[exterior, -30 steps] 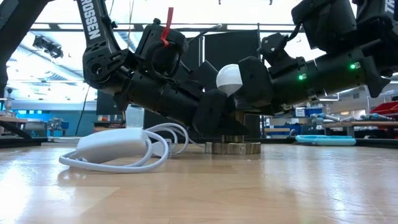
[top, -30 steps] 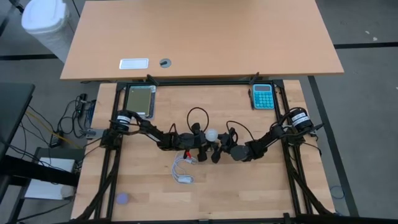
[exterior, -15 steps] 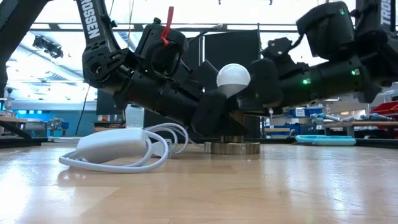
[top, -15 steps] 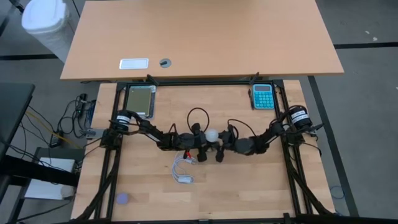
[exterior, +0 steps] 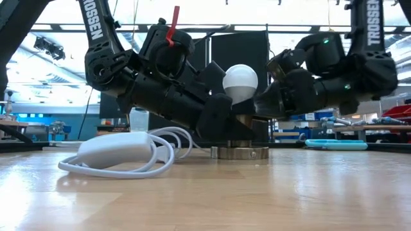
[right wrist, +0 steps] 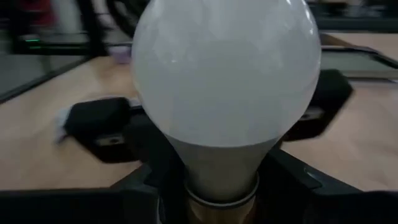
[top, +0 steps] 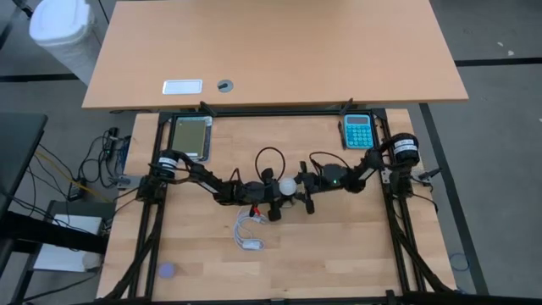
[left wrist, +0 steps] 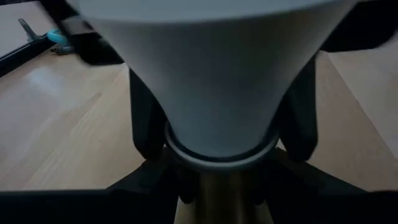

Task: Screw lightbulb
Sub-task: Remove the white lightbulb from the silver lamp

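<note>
- OK, bulb [exterior: 240,82] stands upright mid-table, globe up, base down in the grey socket disc [exterior: 239,153] that sits on the wood table [exterior: 289,199].
- From the high view I see the bulb [top: 290,185] right between both arms, approx table centre.
- L gripper [top: 278,202] comes in low from my left; fingers narrow, clamped on the socket stem under the globe. L wrist cam shows its two dark fingers [left wrist: 147,124] either side of the brass stem under the bulb [left wrist: 211,68], touching it.
- R gripper [top: 303,196] comes in from my right, also low; R wrist cam has the bulb [right wrist: 225,93] filling the frame. Fingers look narrow, pressed at the base just below the globe, dark pads [right wrist: 298,180] hugging the neck on both sides.
- Low view: both wrists crowd the bulb, L arm body left of it, R arm body right, globe poking out above them.
- White cable [exterior: 122,154] w/ its adapter block lies coiled on the table beside the L arm, near the socket but apart from the bulb.
- Blue calculator [top: 357,131] at the far R corner, metal tray [top: 190,138] at the far L corner, both well apart from the work.
- Small purple blob [top: 167,271] near the front L edge; can't tell what it is.
</note>
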